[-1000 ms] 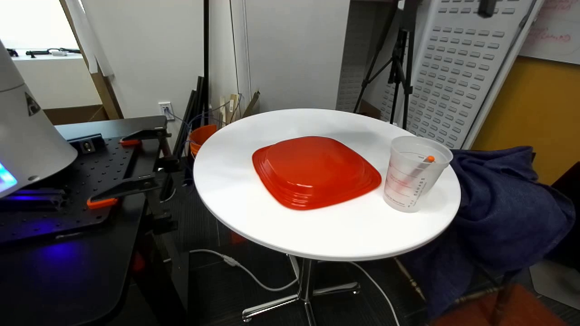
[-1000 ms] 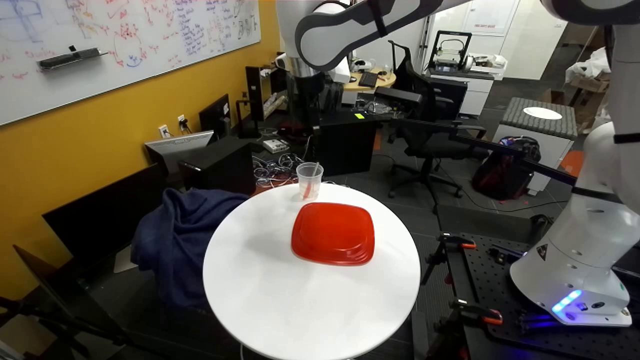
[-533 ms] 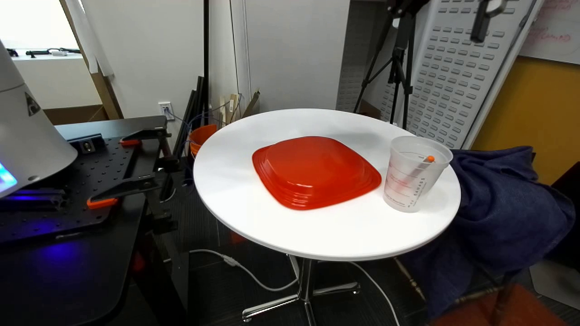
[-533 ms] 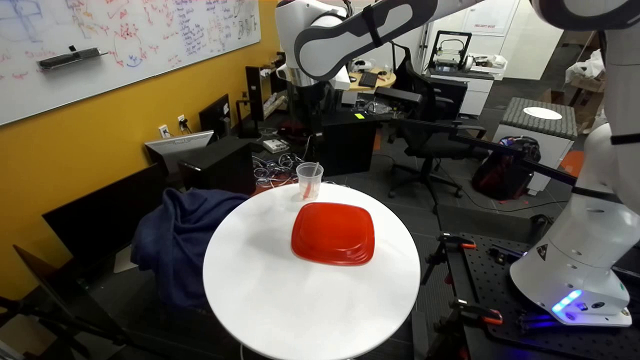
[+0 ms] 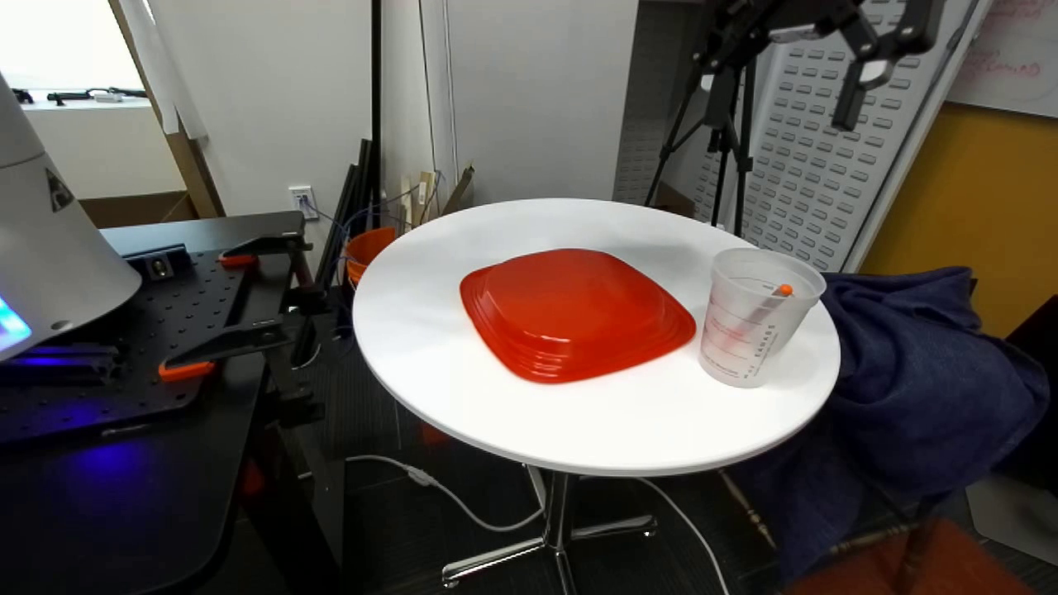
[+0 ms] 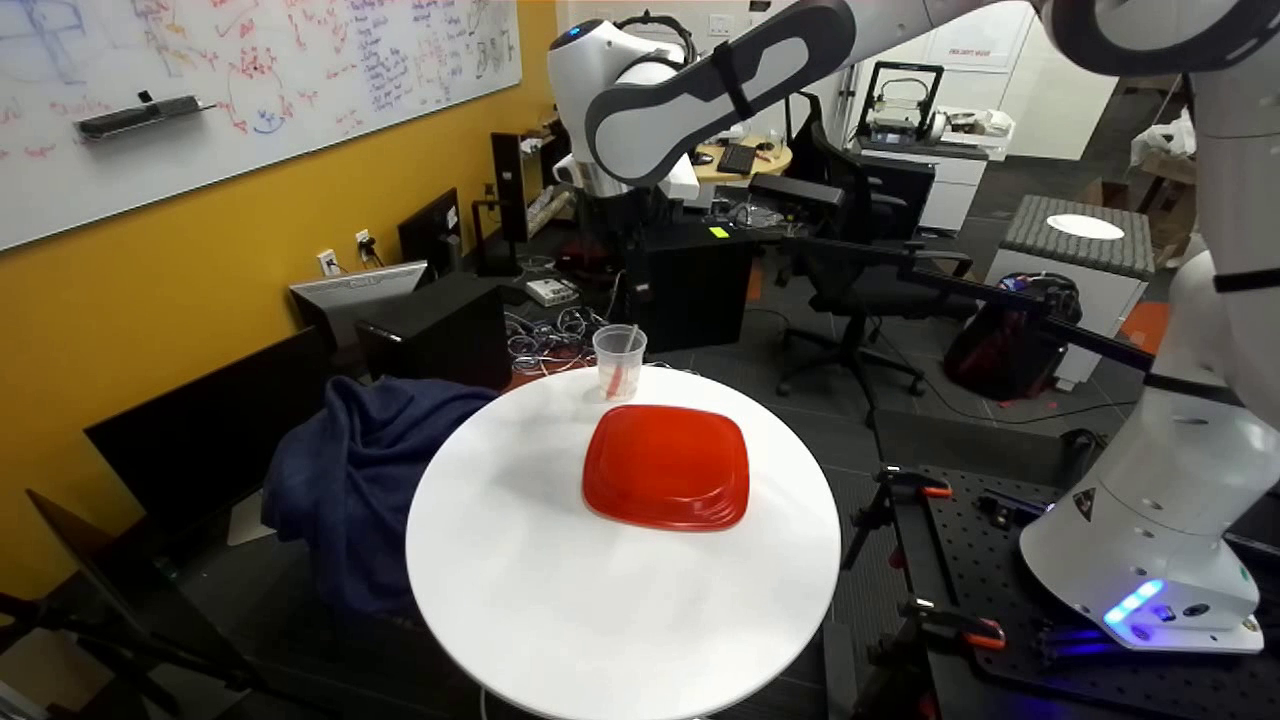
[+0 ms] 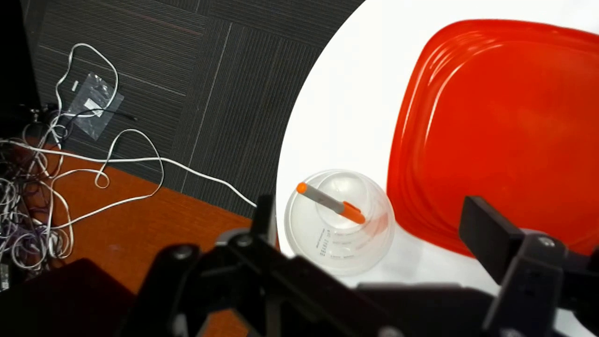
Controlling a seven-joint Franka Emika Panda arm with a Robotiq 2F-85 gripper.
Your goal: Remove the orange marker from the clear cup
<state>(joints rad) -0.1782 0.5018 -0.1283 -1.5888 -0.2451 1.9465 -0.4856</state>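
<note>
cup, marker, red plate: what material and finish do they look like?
Orange marker: likely plastic, smooth and satin; opaque grey barrel with orange ends, no metallic glint.
Clear cup: probably thin plastic, slightly frosted; the marker shows blurred through its printed wall.
Red plate: glossy, bright highlights along its stepped edge; plastic or glazed ceramic, the look can't settle it.

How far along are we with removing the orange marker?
Not done yet: the gripper is open above the clear plastic cup, which shows between its fingers in the wrist view. In hand: nothing gripped yet; the orange marker leans inside the cup. Remaining: probably lowering, gripping the marker and lifting it out.
</note>
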